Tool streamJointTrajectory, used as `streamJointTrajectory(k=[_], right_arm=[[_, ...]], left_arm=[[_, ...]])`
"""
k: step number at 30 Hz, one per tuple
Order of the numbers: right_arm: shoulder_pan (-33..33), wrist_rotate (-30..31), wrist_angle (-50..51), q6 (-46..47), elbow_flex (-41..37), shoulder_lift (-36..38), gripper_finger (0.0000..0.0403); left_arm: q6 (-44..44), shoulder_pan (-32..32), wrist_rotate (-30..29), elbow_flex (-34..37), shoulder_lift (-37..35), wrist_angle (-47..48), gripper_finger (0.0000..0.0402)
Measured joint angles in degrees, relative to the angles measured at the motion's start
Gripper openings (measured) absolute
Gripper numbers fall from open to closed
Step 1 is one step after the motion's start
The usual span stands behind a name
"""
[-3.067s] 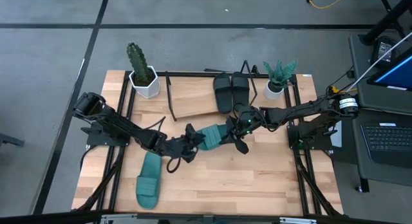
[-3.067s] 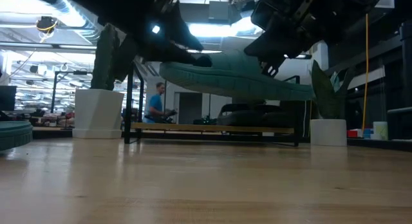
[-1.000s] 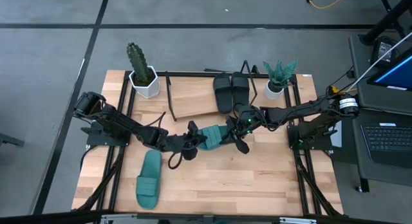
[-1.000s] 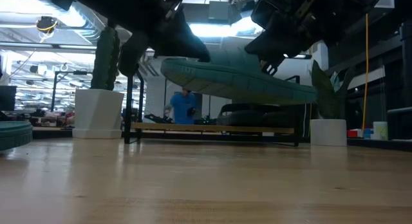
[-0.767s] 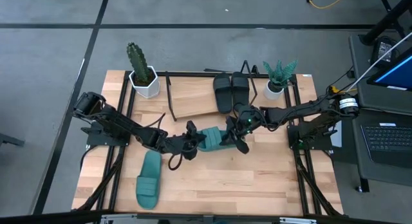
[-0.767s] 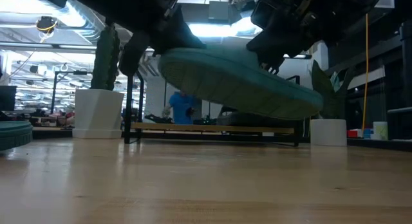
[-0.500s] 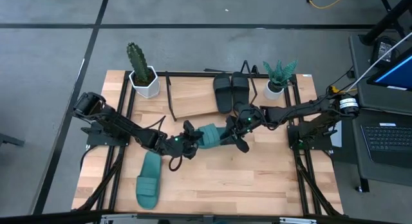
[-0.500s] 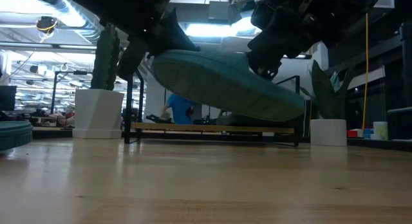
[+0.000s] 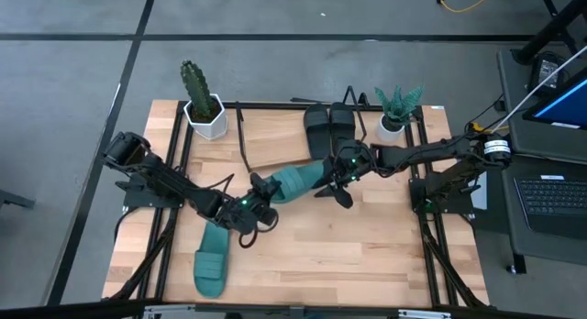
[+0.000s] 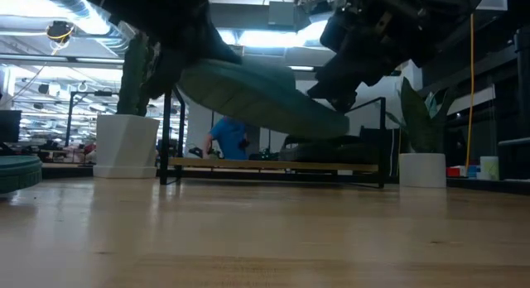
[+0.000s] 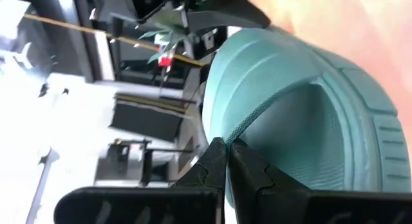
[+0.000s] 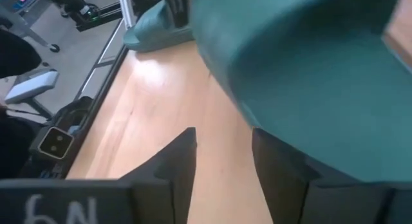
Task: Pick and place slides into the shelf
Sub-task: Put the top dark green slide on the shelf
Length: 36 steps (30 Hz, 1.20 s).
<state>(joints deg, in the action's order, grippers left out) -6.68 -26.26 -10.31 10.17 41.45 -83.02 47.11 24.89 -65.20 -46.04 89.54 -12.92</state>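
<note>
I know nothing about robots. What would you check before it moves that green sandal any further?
1. Teal slide clear of the table: ok, the low view shows it in the air.
2. Left gripper holding it: ok, jaws pinched on its edge.
3. Right gripper holding it: not ok, its jaws are open beside it.
4. Room on the shelf: ok, bare board beside the black slides.
5. Slide lined up with the shelf: not ok, it lies slanted in front of the board.

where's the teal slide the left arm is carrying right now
In the high view the carried teal slide hangs mid-table between the left gripper and right gripper, just in front of the shelf.
</note>
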Motion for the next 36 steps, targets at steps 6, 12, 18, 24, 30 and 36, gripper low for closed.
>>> streamJointTrajectory(k=[6,12,18,24,30,36], right_arm=[[-0.72,0.23,2.72,-1.83,0.0,0.0,0.0091],[-0.76,0.48,3.26,-7.72,0.0,0.0,0.0009],[-0.79,3.32,3.48,-9.06,0.0,0.0,0.0005],[-0.85,6.9,3.84,-11.43,0.0,0.0,0.0004],[-0.83,6.81,5.17,-13.44,0.0,0.0,0.0004],[-1.17,10.37,3.26,-16.01,-0.01,0.0,0.0003]], left_arm=[[-0.26,0.36,-3.17,0.0,-3.87,0.56,0.0],[0.17,-0.76,-7.08,0.0,-7.11,0.69,0.0],[0.17,-4.07,-8.48,0.0,-7.64,0.63,0.0],[2.24,-8.35,-11.99,-0.39,-7.64,0.69,0.0],[6.72,-8.88,-12.36,-3.52,-7.64,0.67,0.0001],[10.27,-6.78,-14.08,-5.85,-7.64,0.37,0.0001]])
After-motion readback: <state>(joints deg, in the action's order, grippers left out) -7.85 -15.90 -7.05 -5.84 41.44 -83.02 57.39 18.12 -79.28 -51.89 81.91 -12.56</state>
